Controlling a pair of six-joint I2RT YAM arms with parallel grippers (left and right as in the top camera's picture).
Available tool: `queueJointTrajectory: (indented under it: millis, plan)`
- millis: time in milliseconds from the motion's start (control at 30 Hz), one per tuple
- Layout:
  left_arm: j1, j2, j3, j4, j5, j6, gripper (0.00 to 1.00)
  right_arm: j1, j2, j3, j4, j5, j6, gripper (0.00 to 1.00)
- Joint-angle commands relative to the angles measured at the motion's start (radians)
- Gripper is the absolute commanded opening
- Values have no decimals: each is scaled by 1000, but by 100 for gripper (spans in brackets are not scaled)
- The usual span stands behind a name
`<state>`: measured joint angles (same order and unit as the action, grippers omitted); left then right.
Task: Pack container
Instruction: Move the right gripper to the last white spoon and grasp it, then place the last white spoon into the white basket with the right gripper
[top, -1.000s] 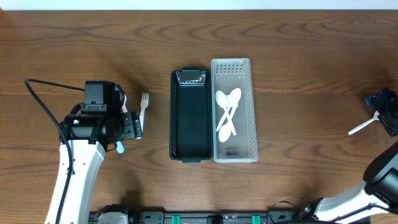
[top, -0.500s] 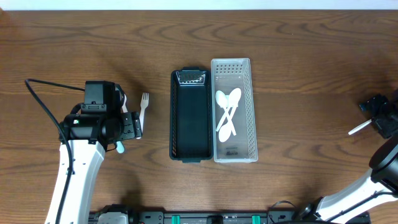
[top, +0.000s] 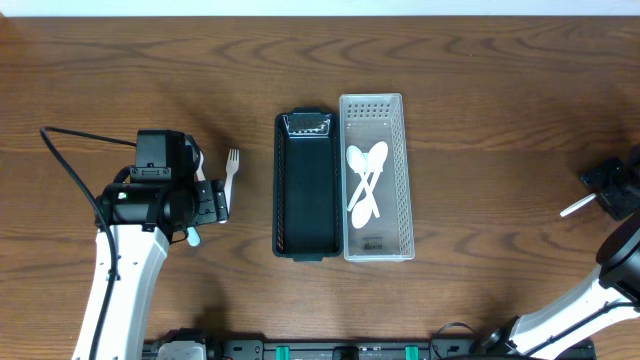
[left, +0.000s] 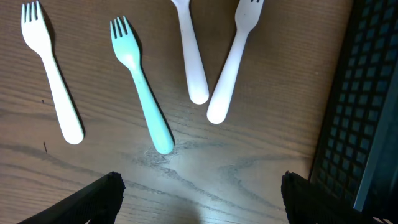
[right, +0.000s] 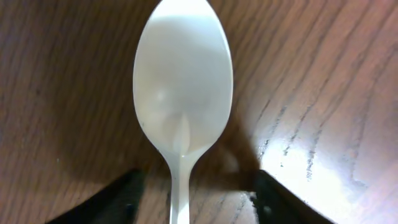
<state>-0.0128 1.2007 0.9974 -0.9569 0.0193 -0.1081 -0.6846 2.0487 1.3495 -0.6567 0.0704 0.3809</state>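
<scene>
Two long bins stand side by side and touching at the middle of the table (top: 480, 80). One is a black basket (top: 305, 185), empty as far as the overhead view shows. At its 3 o'clock is a clear tray (top: 376, 178) with white spoons (top: 365, 182) crossed inside. The sorting looks deliberate: spoons go in the clear tray, which leaves the black basket for forks.

Far out at 3 o'clock from the tray, by the table's edge, the right gripper (right: 196, 196) sits low over a stray white spoon (right: 182, 93). The spoon lies flat, bowl up. The jaws stand apart on either side of its thin neck, with bare wood showing in both gaps, so they straddle it without pinching. The neck is probably chosen because it is the narrowest part a two-finger grip can take (the bowl is too broad).

At 9 o'clock from the black basket, the left gripper (left: 199, 202) hangs above a loose row of forks. There is a teal fork (left: 142, 93) and a white fork (left: 53, 87) at its 9 o'clock. Two more white pieces lie at its 3 o'clock, and one has its head cut off by the frame, so it is only likely a fork. The left jaws are spread wide and hold nothing. The arm seems parked over its own pile, leaving the bins free for the other arm.
</scene>
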Motion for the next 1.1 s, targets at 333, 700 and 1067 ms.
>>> queueJointTrajectory:
  millis: [333, 700, 1067]
  plan:
    - [6, 1, 5, 0, -8, -2, 84, -8, 48, -6, -17, -63, -8, 10]
    - [6, 1, 5, 1, -8, -2, 84, 11, 19, -5, -16, -140, -40, 1]
    - [6, 1, 5, 1, -8, -2, 84, 366, -314, 58, -101, -270, -117, 1]
